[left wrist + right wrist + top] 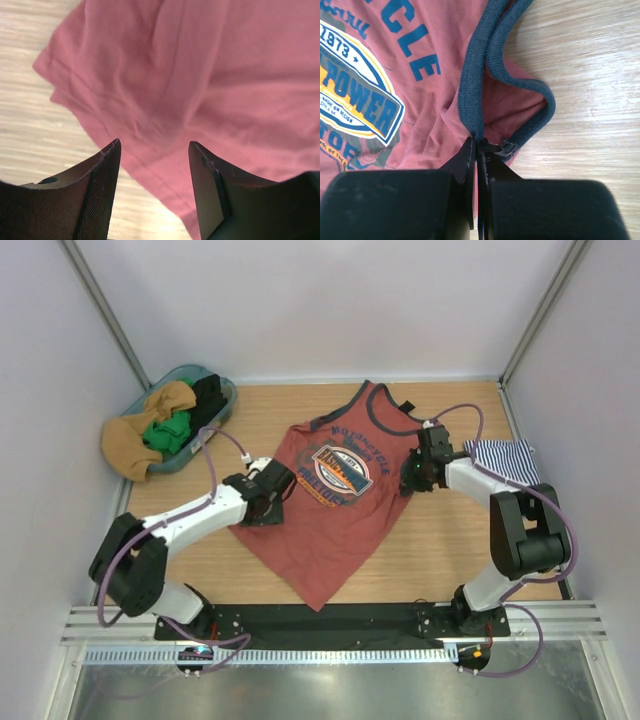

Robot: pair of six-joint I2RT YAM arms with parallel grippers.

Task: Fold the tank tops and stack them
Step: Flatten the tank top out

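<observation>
Closest to the lens, your right jaws are pressed fully together on the navy trim (471, 100) of the rust-red tank top (325, 540), pinching it where the armhole binding meets the side edge. Your left jaws stand partly apart over the garment's opposite side edge and grip nothing; cloth lies under and beyond the gap.

The red top lies flat on the surface (450, 550), chest graphic (340, 472) up. Its long axis runs from the straps at the far end to the hem at the near end, slightly askew, so you have one arm on each long side. In my judgement the left arm (200, 510) must drop and close on its edge before any fold.

The striped tank top (505, 458) lies folded flat just beyond the red top's right side.
</observation>
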